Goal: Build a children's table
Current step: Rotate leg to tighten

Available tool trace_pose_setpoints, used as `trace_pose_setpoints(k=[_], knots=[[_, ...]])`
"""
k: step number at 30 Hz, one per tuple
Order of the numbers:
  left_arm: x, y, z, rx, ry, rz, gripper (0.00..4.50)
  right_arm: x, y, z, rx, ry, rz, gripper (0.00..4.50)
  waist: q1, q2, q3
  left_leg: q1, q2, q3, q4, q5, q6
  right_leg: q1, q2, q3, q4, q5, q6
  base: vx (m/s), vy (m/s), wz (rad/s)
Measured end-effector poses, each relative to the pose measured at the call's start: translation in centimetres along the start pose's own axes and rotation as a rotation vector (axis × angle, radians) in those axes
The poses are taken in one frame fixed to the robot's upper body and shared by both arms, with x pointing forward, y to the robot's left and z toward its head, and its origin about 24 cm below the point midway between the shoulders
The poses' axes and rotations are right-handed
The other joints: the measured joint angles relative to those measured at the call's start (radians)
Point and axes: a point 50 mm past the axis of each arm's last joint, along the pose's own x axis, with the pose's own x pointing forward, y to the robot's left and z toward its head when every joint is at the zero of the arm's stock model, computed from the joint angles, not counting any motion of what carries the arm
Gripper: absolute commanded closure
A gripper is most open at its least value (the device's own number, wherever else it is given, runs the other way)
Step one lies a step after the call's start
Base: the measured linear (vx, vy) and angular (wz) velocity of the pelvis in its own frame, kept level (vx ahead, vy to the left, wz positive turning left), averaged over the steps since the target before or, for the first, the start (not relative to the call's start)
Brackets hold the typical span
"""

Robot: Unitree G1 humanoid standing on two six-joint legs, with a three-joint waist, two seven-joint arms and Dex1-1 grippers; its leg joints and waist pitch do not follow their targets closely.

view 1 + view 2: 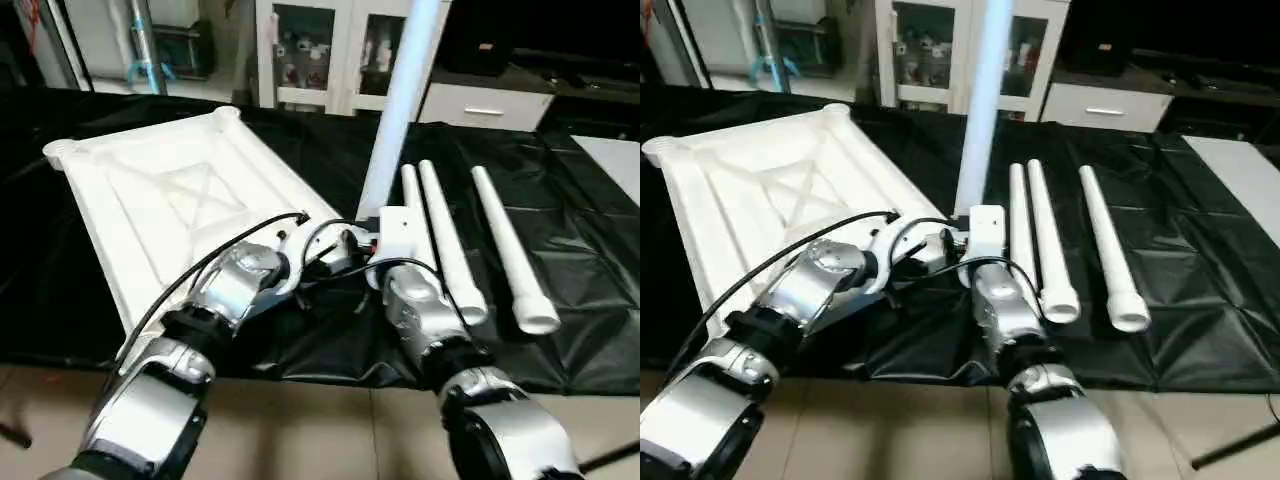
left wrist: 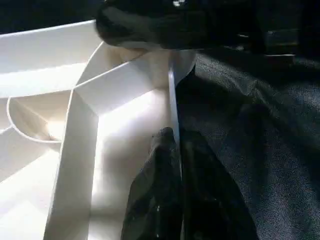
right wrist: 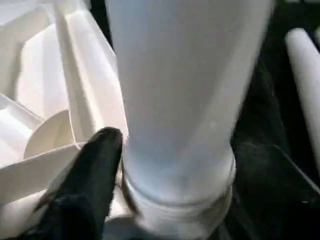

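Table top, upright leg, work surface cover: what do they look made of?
Table top: looks like moulded white plastic, matte-smooth, with thin ribs and round corner sockets. Upright leg: likely the same plastic, slightly glossy tapered tube. Work surface cover: thin black sheeting, creased and shiny, probably plastic film or coated fabric.

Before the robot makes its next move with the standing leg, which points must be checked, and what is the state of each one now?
1. Standing leg upright at the tabletop's near corner: ok.
2. Leg base fully seated in the corner socket: cannot tell; a collar sits at the socket mouth, depth is hidden.
3. Left gripper pinching the tabletop's edge wall to steady it: ok, shut on the rim.
4. Right gripper around the leg base: one finger is beside the leg; firm grip cannot tell.
5. Three spare legs lying on the black cover, beside the right arm: ok.
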Motion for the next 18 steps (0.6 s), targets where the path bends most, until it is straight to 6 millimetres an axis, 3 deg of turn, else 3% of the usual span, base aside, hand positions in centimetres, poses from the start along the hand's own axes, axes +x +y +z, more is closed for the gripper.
trace_pose_setpoints(k=[1,5,13,18], knots=[[0.1,-0.1,0.2,0.007,-0.007,-0.006,4.50,-0.2,-0.4,0.3,-0.014,-0.021,0.001,0.65,0.004,0.001,0.001,-0.002,0.001,0.001,0.000,0.000,0.000,0.000,0.000,0.001,0.001,0.000,0.000,0.000,0.000,0.00],[0.4,-0.4,0.6,0.033,-0.032,-0.024,4.50,-1.8,-2.3,0.5,-0.055,-0.051,0.010,0.59,0.023,0.004,0.002,-0.004,0.002,0.005,-0.003,0.000,0.000,0.000,0.000,0.003,0.001,0.001,-0.002,0.000,0.000,0.00],[1.0,-0.3,0.8,0.055,-0.079,0.015,4.50,-6.0,-3.6,-0.8,-0.057,-0.025,0.041,0.59,0.036,0.012,0.005,-0.004,0.002,0.007,-0.004,0.000,0.000,0.001,0.000,0.007,-0.001,-0.001,0.002,0.000,0.000,0.00],[1.7,0.1,0.9,0.070,-0.104,0.154,4.50,-8.0,-3.9,0.4,-0.076,-0.034,0.077,0.59,0.036,0.015,0.007,-0.005,0.000,0.007,-0.007,0.000,0.000,0.001,0.000,0.008,-0.001,-0.005,0.011,0.000,0.000,0.00]])
